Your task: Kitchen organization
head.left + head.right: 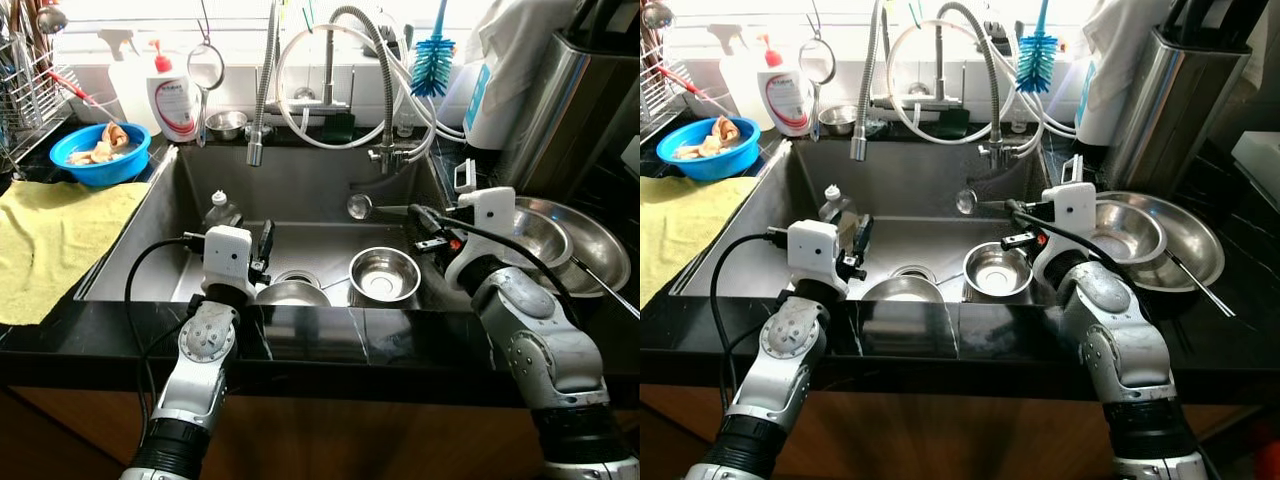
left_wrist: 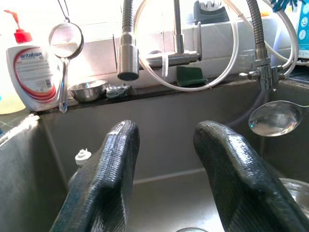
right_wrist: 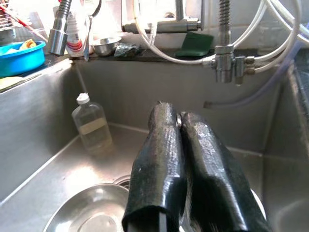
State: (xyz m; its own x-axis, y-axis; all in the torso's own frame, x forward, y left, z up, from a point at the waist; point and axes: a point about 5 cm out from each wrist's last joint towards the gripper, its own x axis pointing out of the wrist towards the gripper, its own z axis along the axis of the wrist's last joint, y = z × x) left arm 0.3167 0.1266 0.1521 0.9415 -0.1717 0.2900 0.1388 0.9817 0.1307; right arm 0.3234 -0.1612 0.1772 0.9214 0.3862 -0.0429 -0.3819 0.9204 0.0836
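Observation:
My right gripper (image 1: 421,214) hangs over the right side of the sink (image 1: 300,185), shut on the handle of a steel spoon (image 1: 360,207) whose bowl points left. In the right wrist view its fingers (image 3: 164,145) are pressed together. Below it a small steel bowl (image 1: 384,274) rests on the sink floor. My left gripper (image 1: 266,236) is open and holds nothing, hovering over the front of the sink above a second steel bowl (image 1: 291,293). Its fingers (image 2: 113,164) are spread apart. A clear plastic bottle (image 1: 221,211) stands at the sink's left side.
A pull-down faucet (image 1: 256,150) and hoses hang over the sink's back. A soap bottle (image 1: 172,100), a strainer (image 1: 206,65) and a blue bowl (image 1: 100,152) stand at the back left. A yellow cloth (image 1: 50,240) covers the left counter. Stacked steel bowls (image 1: 570,245) occupy the right counter.

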